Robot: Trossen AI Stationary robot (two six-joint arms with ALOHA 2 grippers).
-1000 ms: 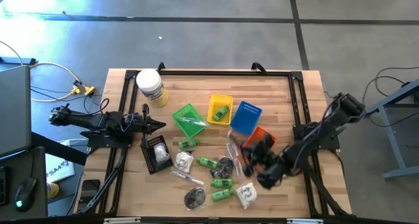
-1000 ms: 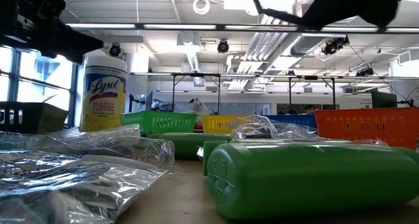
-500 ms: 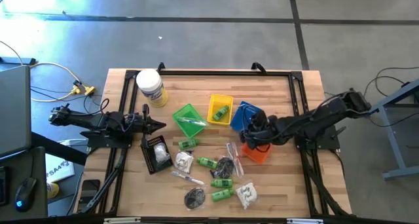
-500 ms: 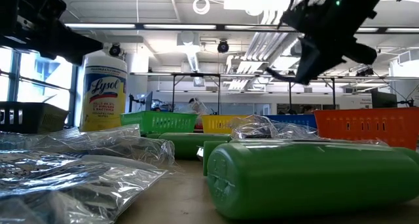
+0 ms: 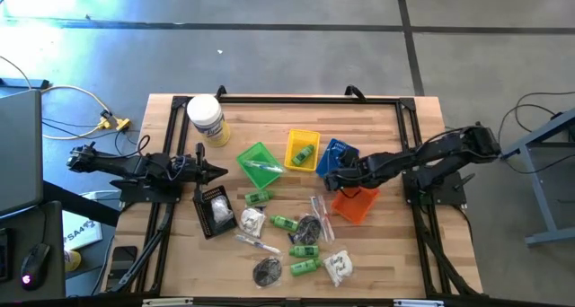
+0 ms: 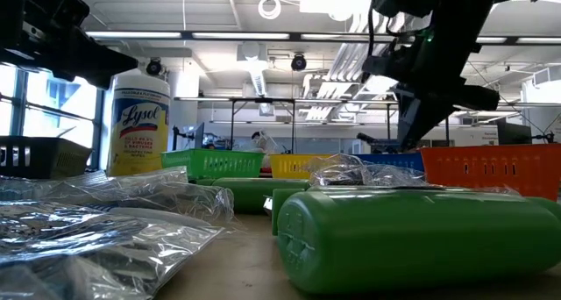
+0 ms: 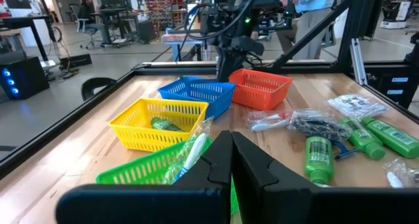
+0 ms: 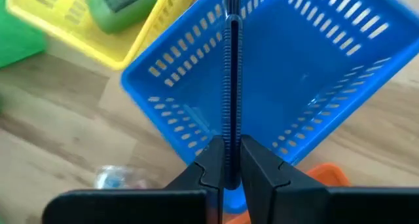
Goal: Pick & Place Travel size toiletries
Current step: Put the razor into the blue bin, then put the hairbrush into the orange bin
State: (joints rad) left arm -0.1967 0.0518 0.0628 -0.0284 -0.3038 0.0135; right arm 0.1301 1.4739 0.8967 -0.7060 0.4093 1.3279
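A thin dark comb (image 8: 230,86) hangs upright, pinched in the right hand (image 8: 228,160) over the blue basket (image 8: 314,73). One small green bottle (image 5: 303,153) lies in the yellow basket (image 5: 292,138); other green bottles (image 5: 286,223), white sachets (image 5: 339,267) and black pouches (image 5: 267,271) lie scattered on the worktop (image 5: 269,118).

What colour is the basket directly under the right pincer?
Blue: the perforated plastic basket beneath the right pincer, clearest in the right wrist view.

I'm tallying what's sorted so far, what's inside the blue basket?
The blue basket looks empty in the right wrist view. The right gripper hangs over it, shut on a thin dark comb, which hides a thin strip of the floor.
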